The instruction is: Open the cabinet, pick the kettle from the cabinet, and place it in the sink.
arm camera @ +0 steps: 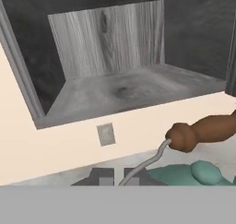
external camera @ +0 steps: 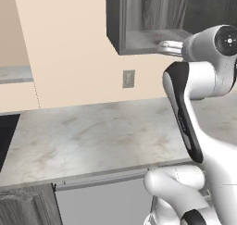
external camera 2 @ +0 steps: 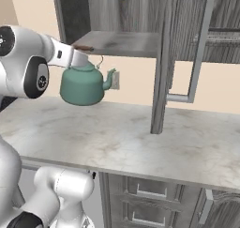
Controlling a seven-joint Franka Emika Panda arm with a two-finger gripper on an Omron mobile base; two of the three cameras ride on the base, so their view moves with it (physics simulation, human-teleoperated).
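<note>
Claw [arm camera: 119, 178] clamped on kettle [external camera 2: 84, 85] handle, kettle hung clear above worktop [external camera 2: 140, 138], below open cabinet [external camera 2: 123, 41] shelf edge, ready for sink

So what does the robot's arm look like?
The arm is shiny white and chunky, with rounded joints. A black stripe runs down one segment, and dark round caps sit on the joints. Its hand ends in two small dark grey fingers.

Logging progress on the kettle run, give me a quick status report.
Gripper shut on kettle handle. Kettle out of open cabinet, hanging above the counter. Nothing visible blocking it.
</note>
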